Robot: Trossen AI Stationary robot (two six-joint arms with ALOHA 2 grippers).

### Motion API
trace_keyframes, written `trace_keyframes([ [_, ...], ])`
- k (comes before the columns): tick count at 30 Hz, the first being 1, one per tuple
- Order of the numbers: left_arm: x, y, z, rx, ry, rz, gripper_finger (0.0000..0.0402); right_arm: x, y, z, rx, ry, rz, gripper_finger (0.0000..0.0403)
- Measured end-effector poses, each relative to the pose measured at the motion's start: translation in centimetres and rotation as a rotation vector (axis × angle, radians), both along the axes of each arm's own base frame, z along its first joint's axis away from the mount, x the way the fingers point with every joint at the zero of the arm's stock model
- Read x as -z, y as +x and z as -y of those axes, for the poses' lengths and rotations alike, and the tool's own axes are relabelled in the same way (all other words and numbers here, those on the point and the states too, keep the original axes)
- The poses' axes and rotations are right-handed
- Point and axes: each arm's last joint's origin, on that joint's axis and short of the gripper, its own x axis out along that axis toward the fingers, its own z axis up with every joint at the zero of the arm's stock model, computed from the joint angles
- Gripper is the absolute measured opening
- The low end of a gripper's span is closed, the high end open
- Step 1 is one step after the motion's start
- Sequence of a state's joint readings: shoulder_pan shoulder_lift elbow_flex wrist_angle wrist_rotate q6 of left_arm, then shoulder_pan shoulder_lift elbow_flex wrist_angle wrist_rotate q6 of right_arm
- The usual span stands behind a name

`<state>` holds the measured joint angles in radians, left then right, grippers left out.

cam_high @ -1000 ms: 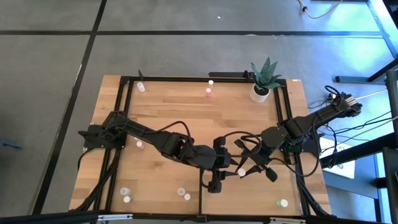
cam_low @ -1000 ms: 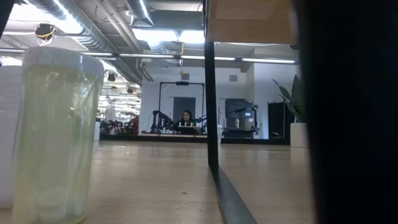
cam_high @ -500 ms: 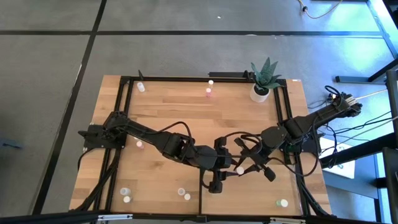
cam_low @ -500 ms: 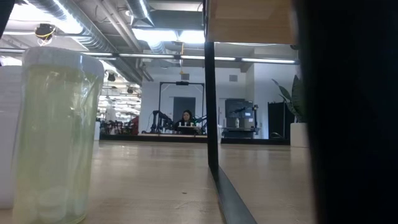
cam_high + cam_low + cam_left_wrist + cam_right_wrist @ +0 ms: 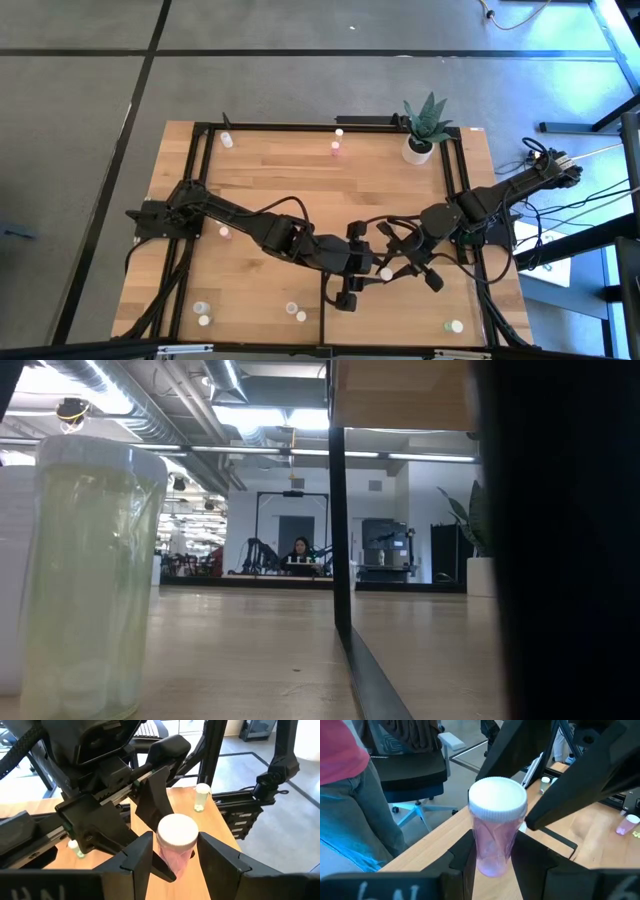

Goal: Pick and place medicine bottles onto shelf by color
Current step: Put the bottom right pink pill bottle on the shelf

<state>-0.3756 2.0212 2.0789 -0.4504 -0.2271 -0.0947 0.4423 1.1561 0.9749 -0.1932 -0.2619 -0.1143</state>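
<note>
Medicine bottles: one in play, the pink bottle (image 5: 385,273) with a white cap. It's off the bench, above its front-centre.

Left gripper (image 5: 365,272) and right gripper (image 5: 400,268) meet at it from opposite sides. The right wrist view shows that arm's two fingers narrowed onto the tinted body below the cap; the left fingers are still open around the bottle. It looks like one bottle held by the right arm, with the left not yet closed on it, so I read this as mid-handover.

Handling, my read:
- Tiny, thin clear plastic, and probably near weightless.
- The wall is smooth and probably slick, and would dent under a hard squeeze.
- The cap is wider than the body, so grip the body just under the cap. The cap lip then works as a stop if it slides.
- With two grips on a body this short, finger clash is the risk. One arm should let go cleanly before the other pulls.

Shelf (image 5: 400,318) looks like the paler panel at the bench's front right, with a greenish bottle (image 5: 455,326) near its front-right corner.

Other bottles are scattered:
- a few (image 5: 203,312) sit along the front edge, left of centre
- a pink one (image 5: 335,149) sits near the far edge
- a pale yellow one (image 5: 85,580) stands right in front of the low camera
</note>
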Motion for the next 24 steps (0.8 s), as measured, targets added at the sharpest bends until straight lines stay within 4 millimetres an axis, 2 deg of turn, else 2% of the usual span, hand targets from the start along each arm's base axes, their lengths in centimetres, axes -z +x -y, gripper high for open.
trace_keyframes([
  [24, 0.60, 0.76, 0.20, -0.029, 0.030, 0.033, 0.0139, -0.02, 0.04, 0.04, 0.020, -0.003, 0.003, 0.0111],
])
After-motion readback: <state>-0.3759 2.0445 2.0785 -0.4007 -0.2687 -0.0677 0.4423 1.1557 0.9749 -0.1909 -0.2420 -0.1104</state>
